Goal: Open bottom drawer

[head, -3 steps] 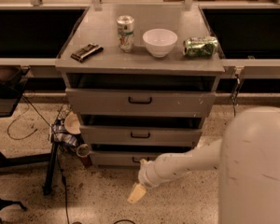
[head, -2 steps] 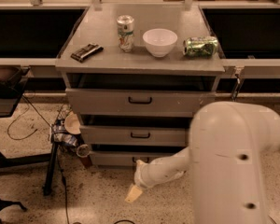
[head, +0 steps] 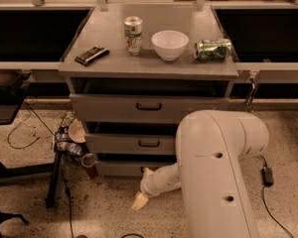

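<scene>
The bottom drawer (head: 116, 168) is the lowest grey front of the cabinet, just above the floor. Only its left part shows. Its handle is hidden behind my wrist. My gripper (head: 139, 201) hangs low in front of that drawer, near its middle, with its cream tip pointing down-left at the floor. My big white arm link (head: 216, 172) covers the drawer's right half. The middle drawer (head: 149, 144) and the top drawer (head: 149, 106) sit above, each with a black bar handle.
On the cabinet top (head: 109, 66) stand an upright can (head: 133, 34) and a white bowl (head: 170, 44), with a green can (head: 213, 49) on its side and a black flat object (head: 92, 55). A black stand with clutter (head: 64, 150) and cables are left of the cabinet. A power adapter (head: 268, 175) lies to the right.
My large white arm link has swung left and now covers the cabinet's lower right. The gripper has stayed low by the bottom drawer, shifting slightly left.
</scene>
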Motion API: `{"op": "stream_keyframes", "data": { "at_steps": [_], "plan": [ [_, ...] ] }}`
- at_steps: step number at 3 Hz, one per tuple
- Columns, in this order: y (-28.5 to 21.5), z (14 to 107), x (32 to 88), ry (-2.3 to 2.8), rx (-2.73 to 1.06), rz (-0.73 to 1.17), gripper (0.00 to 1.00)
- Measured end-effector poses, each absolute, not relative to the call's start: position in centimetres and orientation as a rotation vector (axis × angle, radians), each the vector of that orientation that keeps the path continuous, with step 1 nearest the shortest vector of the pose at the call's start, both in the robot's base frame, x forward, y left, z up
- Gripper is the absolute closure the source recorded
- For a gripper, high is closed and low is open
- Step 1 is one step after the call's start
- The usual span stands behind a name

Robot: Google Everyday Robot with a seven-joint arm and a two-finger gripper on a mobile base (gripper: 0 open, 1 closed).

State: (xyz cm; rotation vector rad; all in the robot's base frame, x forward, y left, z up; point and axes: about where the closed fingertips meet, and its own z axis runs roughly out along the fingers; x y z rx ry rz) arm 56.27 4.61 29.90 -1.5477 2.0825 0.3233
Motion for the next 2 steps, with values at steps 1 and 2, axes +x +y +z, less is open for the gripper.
{"op": "stream_keyframes", "data": {
  "at_steps": [1, 2],
  "plan": [
    [4.7, 28.5, 57.7, 2.042, -1.585, 0.306, 0.00],
    [5.5, 25.2, 59.6, 1.992, -1.683, 0.293, 0.00]
  ]
}}
